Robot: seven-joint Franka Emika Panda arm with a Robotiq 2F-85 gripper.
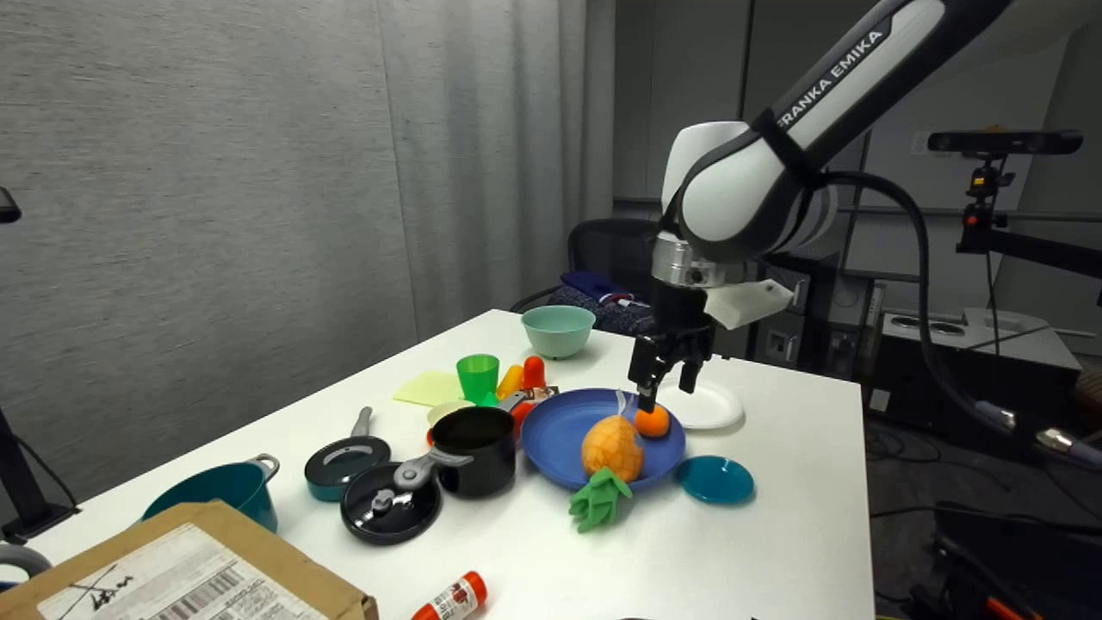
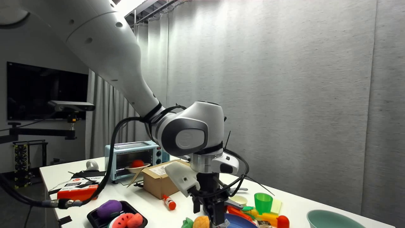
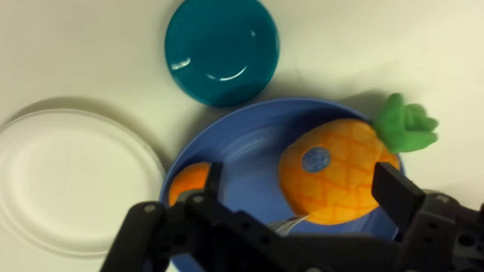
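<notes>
My gripper (image 3: 300, 181) hangs over the blue plate (image 1: 551, 448), its jaws wide apart and nothing held between them. On the plate lies a plush pineapple (image 3: 336, 181), its green leaves (image 1: 600, 499) sticking out past the rim. An orange ball-like fruit (image 1: 652, 421) rests near the plate's edge, partly hidden by one finger in the wrist view. From the pineapple's side pokes a thin whitish strip (image 3: 285, 226), too blurred to name. In an exterior view the fingers (image 1: 647, 398) are just above the orange fruit; whether they touch it I cannot tell.
Beside the blue plate are a teal saucer (image 1: 715, 480) and a white plate (image 3: 75, 181). A black pot (image 1: 473, 452), pan, lid, green cup (image 1: 479, 378) and mint bowl (image 1: 559, 331) crowd the table's other side. A cardboard box (image 2: 164, 180) and toaster oven (image 2: 136, 160) stand farther off.
</notes>
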